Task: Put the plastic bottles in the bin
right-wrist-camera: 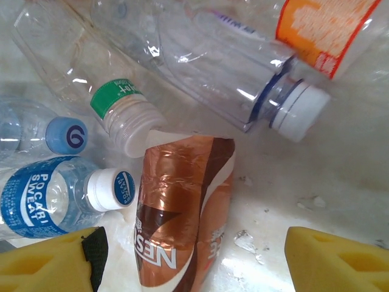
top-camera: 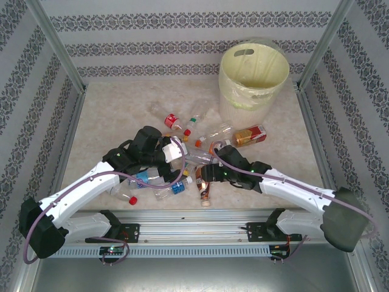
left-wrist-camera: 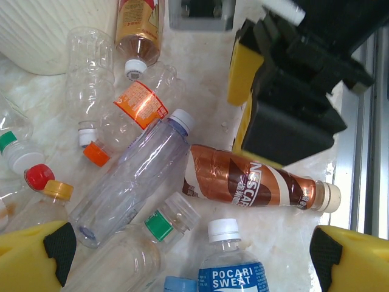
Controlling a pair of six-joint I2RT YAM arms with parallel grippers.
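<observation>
Several plastic bottles lie in a heap mid-table, among them a copper Nescafe bottle (top-camera: 205, 185) (right-wrist-camera: 182, 207) (left-wrist-camera: 255, 182), a blue-labelled Pocari Sweat bottle (left-wrist-camera: 232, 271) (right-wrist-camera: 42, 198) and a clear one with a green band (left-wrist-camera: 163, 224). My right gripper (top-camera: 205, 171) (right-wrist-camera: 194, 261) is open and is still above the Nescafe bottle's base end. Open wide, my left gripper (top-camera: 181, 159) (left-wrist-camera: 191, 258) hovers over the Pocari Sweat and green-banded bottles and touches neither. The pale-yellow bin (top-camera: 253, 73) stands upright at the back right.
More bottles lie between the heap and the bin, including an orange-labelled one (top-camera: 250, 136) and a red-capped one (top-camera: 171, 120). A red-capped bottle (top-camera: 124, 196) lies near the front left. The two grippers are close together. Metal frame posts and patterned walls enclose the table.
</observation>
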